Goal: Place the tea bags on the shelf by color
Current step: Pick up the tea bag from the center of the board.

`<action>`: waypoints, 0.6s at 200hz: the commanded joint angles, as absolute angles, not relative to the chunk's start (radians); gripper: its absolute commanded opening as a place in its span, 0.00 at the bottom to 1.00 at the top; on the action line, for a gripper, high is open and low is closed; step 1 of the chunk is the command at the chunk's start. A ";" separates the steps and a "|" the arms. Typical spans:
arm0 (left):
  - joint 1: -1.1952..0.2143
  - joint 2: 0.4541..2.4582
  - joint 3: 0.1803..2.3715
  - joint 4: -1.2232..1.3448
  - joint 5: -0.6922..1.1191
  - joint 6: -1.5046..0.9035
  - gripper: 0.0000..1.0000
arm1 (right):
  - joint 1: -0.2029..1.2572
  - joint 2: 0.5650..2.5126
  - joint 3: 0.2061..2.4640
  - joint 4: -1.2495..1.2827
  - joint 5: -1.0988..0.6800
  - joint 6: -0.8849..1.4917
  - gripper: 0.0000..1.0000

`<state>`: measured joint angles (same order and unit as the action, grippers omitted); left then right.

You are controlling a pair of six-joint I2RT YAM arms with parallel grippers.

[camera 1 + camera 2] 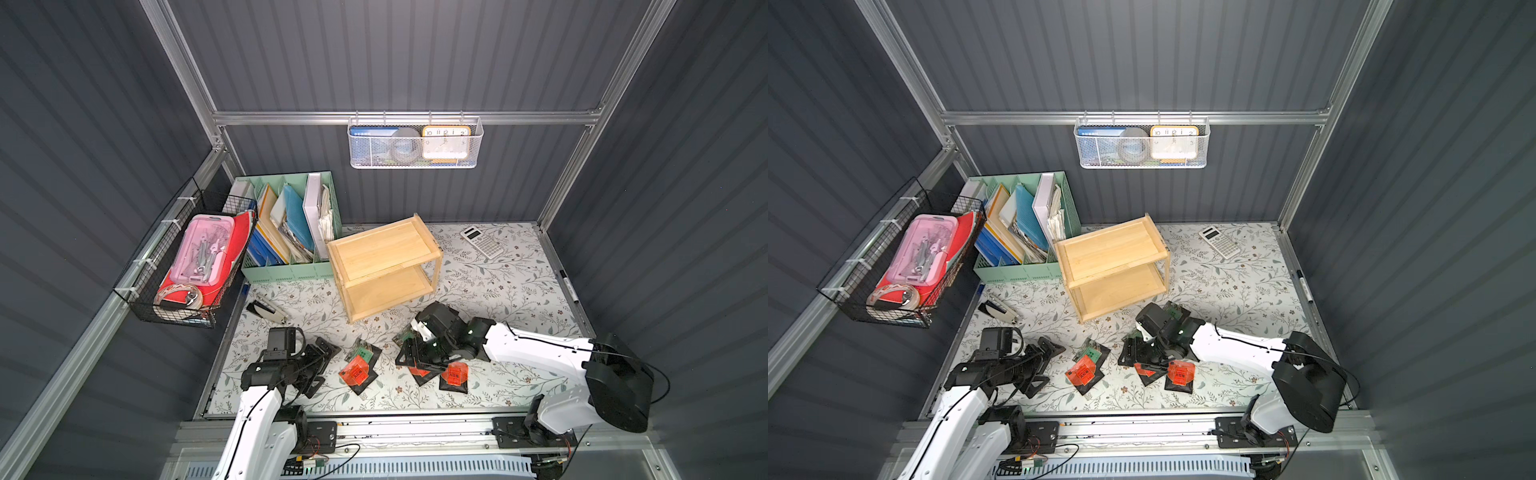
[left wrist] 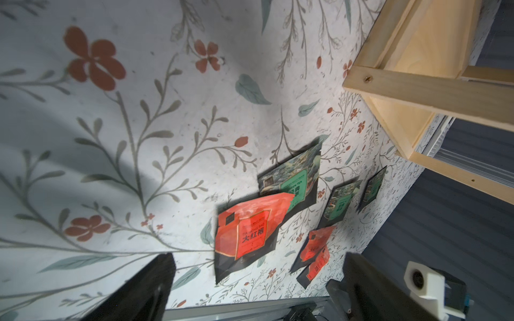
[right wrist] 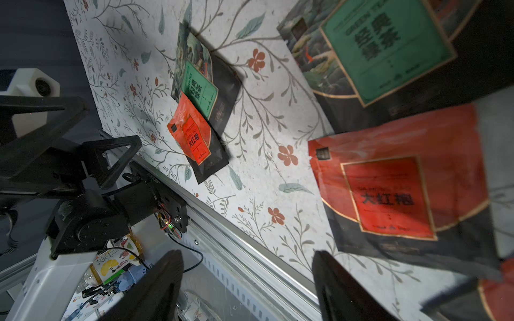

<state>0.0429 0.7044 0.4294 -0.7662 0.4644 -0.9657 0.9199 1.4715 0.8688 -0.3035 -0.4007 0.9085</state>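
The left gripper (image 1: 328,365) stood spread and empty beside an orange-red tea bag (image 1: 355,373) overlapping a green tea bag (image 1: 365,353). The right gripper (image 3: 247,258), fingers also apart, hung low over more tea bags (image 1: 455,374) — all on the floral mat (image 1: 498,291), in front of the wooden shelf (image 1: 382,249).

Open mat right of the shelf (image 1: 384,266), up to the calculator (image 1: 482,242). Hemmed left by the mint-green file organizer (image 1: 286,274). Crowded in front with tea bags (image 1: 358,372) and the right gripper (image 1: 415,357).
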 commanded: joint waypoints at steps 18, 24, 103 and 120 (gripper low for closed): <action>-0.126 0.800 0.421 -0.639 0.376 -1.060 1.00 | 0.932 1.532 0.936 -0.298 -0.414 0.910 0.76; -0.152 0.826 0.427 -0.628 0.334 -1.070 1.00 | 0.935 1.538 0.940 -0.295 -0.414 0.909 0.76; -0.228 0.937 0.445 -0.537 0.292 -1.108 0.97 | 0.942 1.566 0.951 -0.270 -0.421 0.915 0.69; -0.237 0.940 0.445 -0.533 0.292 -1.110 0.95 | 0.942 1.576 0.954 -0.268 -0.426 0.915 0.67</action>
<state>-0.2234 0.9333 0.4385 -0.5571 0.3092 -1.0874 0.9344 1.5528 0.9310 -0.2775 -0.4118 0.9089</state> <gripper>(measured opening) 0.963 0.684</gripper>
